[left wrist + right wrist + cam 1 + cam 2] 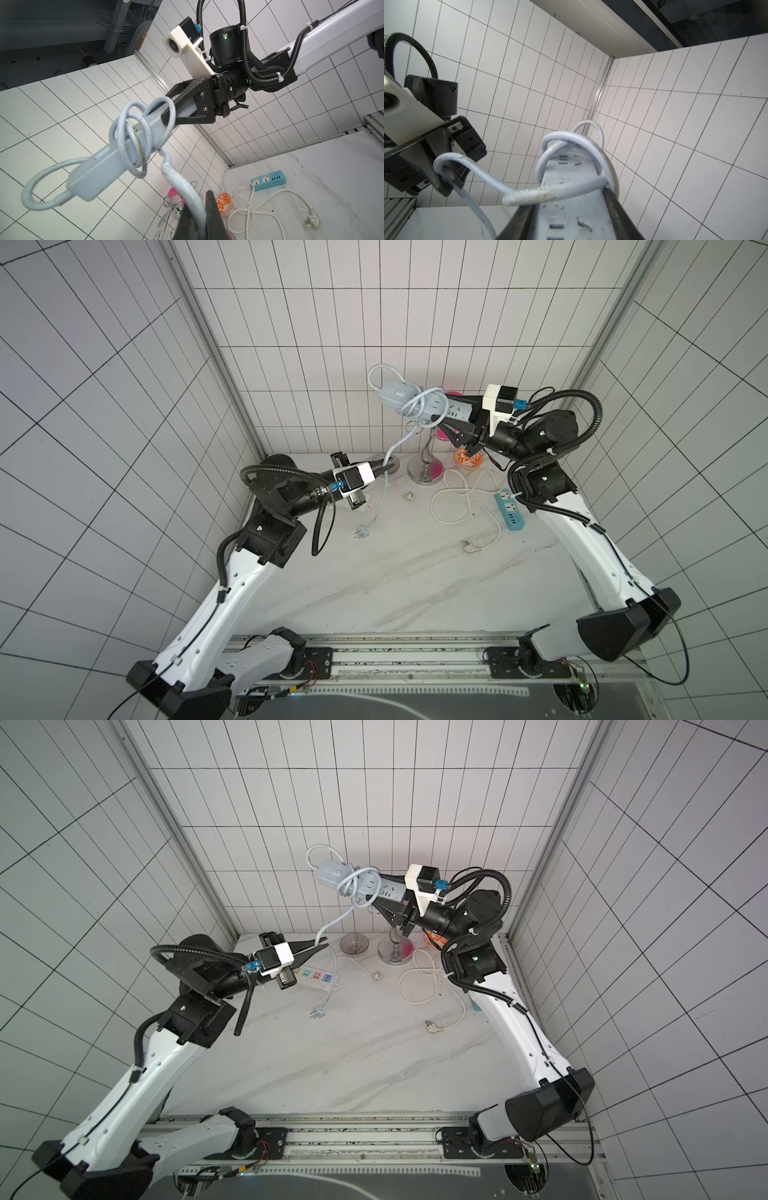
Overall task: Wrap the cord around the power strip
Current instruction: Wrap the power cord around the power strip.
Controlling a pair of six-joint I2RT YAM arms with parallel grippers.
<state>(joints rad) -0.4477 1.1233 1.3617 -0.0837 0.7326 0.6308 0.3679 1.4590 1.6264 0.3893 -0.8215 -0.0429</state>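
White tiled walls stand around the marble bench. High above it the right tool is clamped on the pale blue power strip — its cord loops around it — and the left tool pinches that cord lower down.

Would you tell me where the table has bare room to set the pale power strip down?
The front half of the table is bare, between the cord's plug, the white plug and the front rail. The back is crowded: metal stand, orange bowl, bright blue strip, white cable loops.
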